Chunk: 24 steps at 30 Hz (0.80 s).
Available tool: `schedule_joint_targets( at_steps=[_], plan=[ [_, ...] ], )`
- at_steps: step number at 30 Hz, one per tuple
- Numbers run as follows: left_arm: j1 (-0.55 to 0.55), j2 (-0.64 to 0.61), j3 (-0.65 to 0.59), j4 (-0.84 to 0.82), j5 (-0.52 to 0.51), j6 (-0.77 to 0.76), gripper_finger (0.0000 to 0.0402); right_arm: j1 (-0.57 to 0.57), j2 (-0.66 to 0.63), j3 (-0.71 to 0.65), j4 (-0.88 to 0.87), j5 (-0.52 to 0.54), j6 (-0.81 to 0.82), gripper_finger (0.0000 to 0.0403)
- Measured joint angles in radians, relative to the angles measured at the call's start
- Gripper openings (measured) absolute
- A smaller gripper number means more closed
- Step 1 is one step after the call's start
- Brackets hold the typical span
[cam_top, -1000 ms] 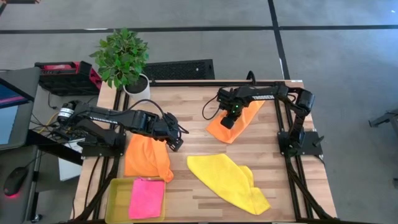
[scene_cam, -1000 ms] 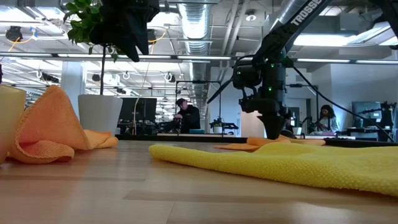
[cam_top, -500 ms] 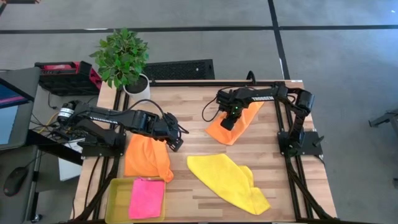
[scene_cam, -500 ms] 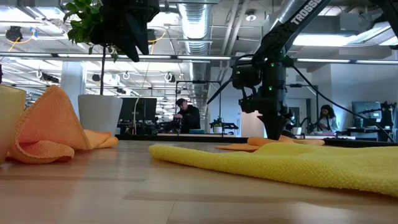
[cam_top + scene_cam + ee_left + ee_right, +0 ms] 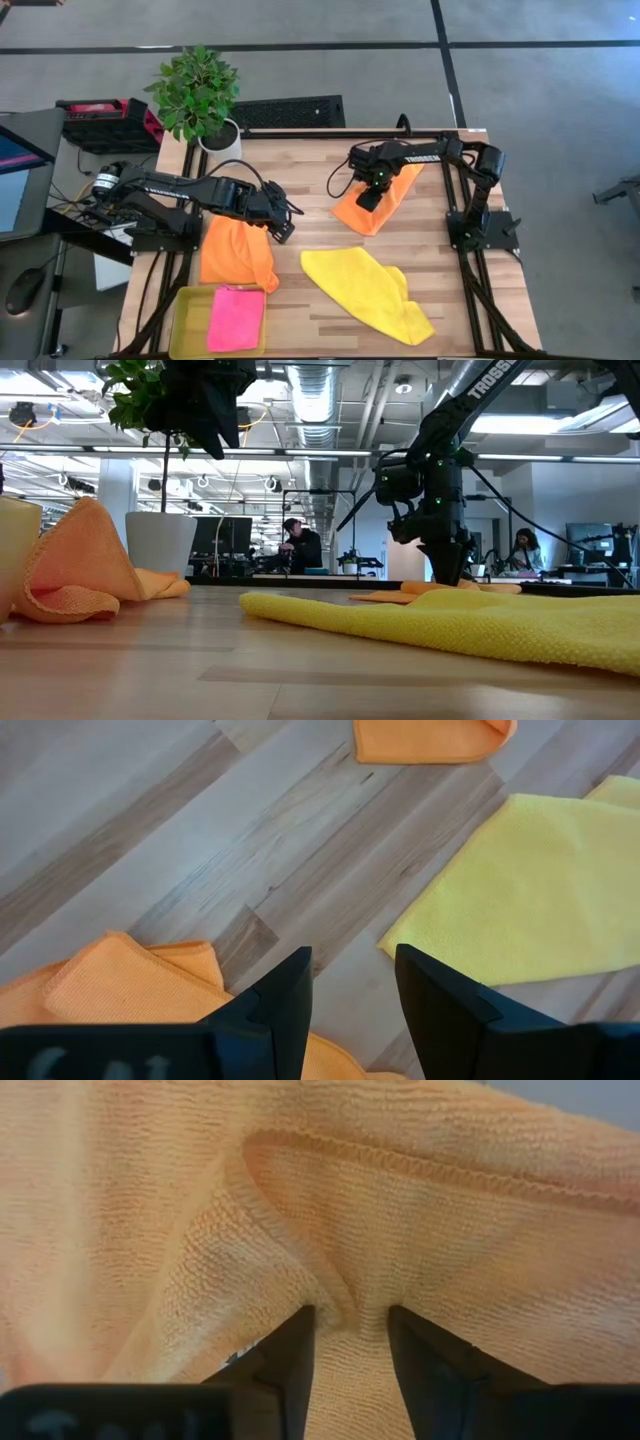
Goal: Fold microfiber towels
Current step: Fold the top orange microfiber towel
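While you watch from above, the scene reads as follows.

Right gripper: your right gripper (image 5: 368, 198) sits low on the far orange towel (image 5: 390, 190), its fingers (image 5: 290, 1350) parted with a small ridge of cloth bunched in the gap between them; you can see the tips pressing into the fabric, yet the cloth is not clamped.

Far orange towel: it lies flat on the table (image 5: 300, 175) toward the far right side, with a hemmed edge folded over on top in the right wrist view.

Left gripper: your left gripper (image 5: 283, 230) hangs above bare wood just beside the near orange towel (image 5: 237, 252), fingers (image 5: 285, 995) spread and holding nothing.

Near orange towel: it lies rumpled on the left side of the table, next to the tray (image 5: 190, 300).

Yellow towel: the yellow towel (image 5: 368, 290) is spread loosely at the near middle, well apart from both grippers.

Pink towel: the pink towel (image 5: 236, 318) lies folded inside the yellow-green tray at the near left corner.

Plant: a potted plant (image 5: 200, 95) stands at the far left corner.
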<state>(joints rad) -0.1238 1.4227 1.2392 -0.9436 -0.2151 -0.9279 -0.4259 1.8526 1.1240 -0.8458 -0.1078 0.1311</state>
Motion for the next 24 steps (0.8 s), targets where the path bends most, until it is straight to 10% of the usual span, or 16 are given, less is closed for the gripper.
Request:
schedule_joint_targets(
  at_steps=[24],
  plan=[
    [0.000,0.001,0.000,0.000,0.001,0.000,0.0137,0.013,-0.010,0.027,0.021,-0.026,-0.007,0.0128]
  ],
)
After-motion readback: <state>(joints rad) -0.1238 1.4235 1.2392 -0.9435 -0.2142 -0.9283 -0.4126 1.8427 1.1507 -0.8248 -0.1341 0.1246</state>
